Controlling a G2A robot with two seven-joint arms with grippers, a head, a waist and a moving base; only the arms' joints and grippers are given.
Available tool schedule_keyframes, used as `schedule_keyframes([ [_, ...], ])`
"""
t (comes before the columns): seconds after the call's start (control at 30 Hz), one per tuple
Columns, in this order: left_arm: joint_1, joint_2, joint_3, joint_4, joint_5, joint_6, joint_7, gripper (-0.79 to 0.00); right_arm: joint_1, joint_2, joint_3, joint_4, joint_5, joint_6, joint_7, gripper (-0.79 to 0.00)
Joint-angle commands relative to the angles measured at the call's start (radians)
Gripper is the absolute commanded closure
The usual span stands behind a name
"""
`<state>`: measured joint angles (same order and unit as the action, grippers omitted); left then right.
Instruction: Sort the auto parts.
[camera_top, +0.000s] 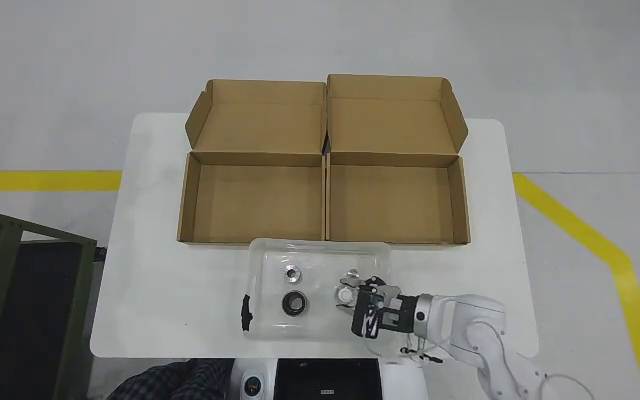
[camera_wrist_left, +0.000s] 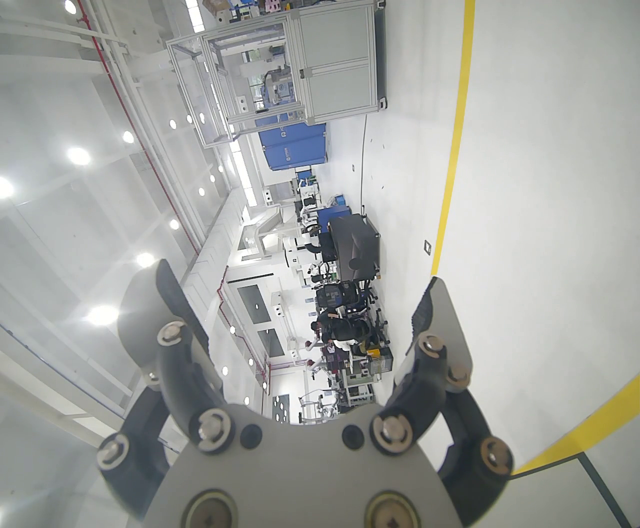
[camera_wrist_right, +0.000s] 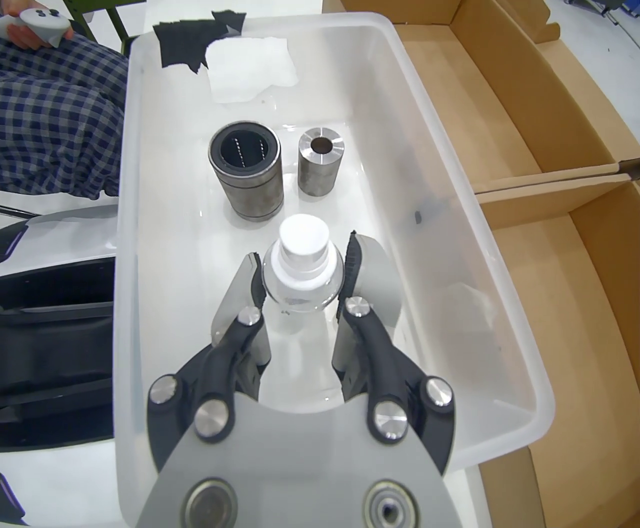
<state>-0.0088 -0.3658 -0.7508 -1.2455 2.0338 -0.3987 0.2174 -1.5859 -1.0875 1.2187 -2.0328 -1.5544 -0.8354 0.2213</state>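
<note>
1. The right gripper (camera_wrist_right: 302, 262) reaches in over the bin (camera_wrist_right: 450, 150), which sits on the table (camera_top: 150, 250) at the robot's edge, in front of the boxes.
2. Its fingers (camera_wrist_right: 351, 265) are clamped on the capped part (camera_wrist_right: 303, 285). One pad presses each side of the part's round, shiny body.
3. The capped part stands upright between the fingertips. Its white cap rises above the pads, and the body fills the gap from pad to pad.
4. Whether the part's base rests on the bin floor cannot be told.
5. In the top view the capped part (camera_top: 347, 295) is in the right half of the bin (camera_top: 320, 241), with the right gripper (camera_top: 362, 302) around it.
6. The bearing (camera_wrist_right: 247, 170) and the bushing (camera_wrist_right: 320, 162) stand upright side by side just beyond the part, apart from the fingers and not touching each other.
7. The left box (camera_top: 255, 200) and the right box (camera_top: 395, 205) lie open, side by side, behind the bin.
8. The left gripper (camera_wrist_left: 300, 277) points out into the room, its fingers spread wide with nothing between them.
</note>
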Motion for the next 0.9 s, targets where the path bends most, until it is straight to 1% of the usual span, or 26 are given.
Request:
schedule_keyframes([
  [0.0, 0.0, 0.0, 0.0, 0.0, 0.0, 0.0, 0.0, -0.785, -0.003, 0.002, 0.01, -0.01, 0.01, 0.001, -0.013, 0.0],
  [0.27, 0.0, 0.0, 0.0, 0.0, 0.0, 0.0, 0.0, -0.785, -0.014, 0.011, 0.054, -0.032, 0.105, -0.016, -0.092, 0.0],
  [0.4, 0.0, 0.0, 0.0, 0.0, 0.0, 0.0, 0.0, -0.785, -0.018, 0.012, 0.071, -0.001, 0.235, -0.022, -0.126, 0.0],
  [0.5, 0.0, 0.0, 0.0, 0.0, 0.0, 0.0, 0.0, -0.785, -0.011, 0.013, 0.081, 0.011, 0.302, -0.016, -0.122, 0.0],
  [0.77, 0.0, 0.0, 0.0, 0.0, 0.0, 0.0, 0.0, -0.785, 0.024, 0.012, 0.123, 0.047, 0.498, 0.035, -0.146, 0.0],
  [0.87, 0.0, 0.0, 0.0, 0.0, 0.0, 0.0, 0.0, -0.785, 0.05, 0.012, 0.12, 0.078, 0.6, 0.014, -0.144, 0.0],
])
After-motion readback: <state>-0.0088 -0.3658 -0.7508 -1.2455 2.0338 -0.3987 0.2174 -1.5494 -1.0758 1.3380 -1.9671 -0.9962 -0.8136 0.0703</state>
